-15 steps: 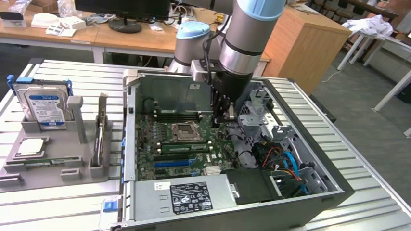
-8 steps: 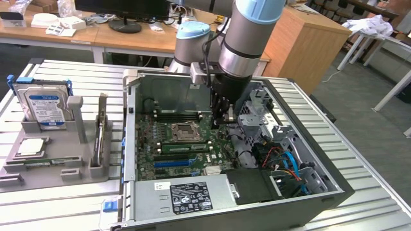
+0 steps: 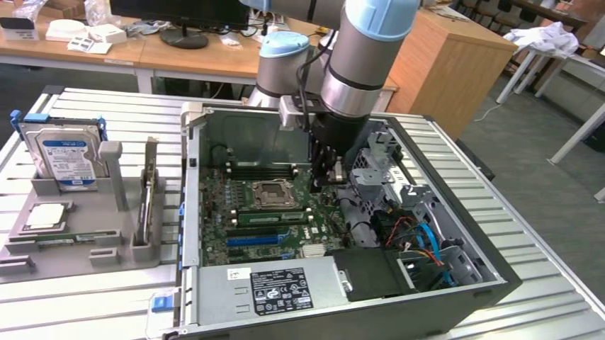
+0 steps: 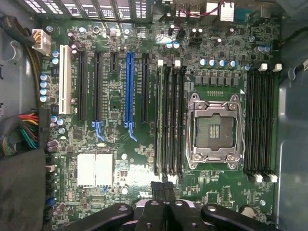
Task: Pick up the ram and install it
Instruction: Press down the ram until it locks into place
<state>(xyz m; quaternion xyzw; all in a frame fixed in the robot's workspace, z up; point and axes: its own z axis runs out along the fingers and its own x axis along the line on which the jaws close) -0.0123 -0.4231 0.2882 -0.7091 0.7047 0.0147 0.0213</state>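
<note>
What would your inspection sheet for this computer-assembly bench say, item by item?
Surface: ribbed silver metal table carrying an open grey computer case.
Job's things: long flat green ram stick set alongside the silver processor socket.
Clutter: silver hard drive, blue-white label, in a grey fixture.
Grippers: black gripper over the green motherboard, jaws shut, nothing between them.
Cables: blue and red cables in the case corner.
Surroundings: wooden desk, black monitor base.
</note>
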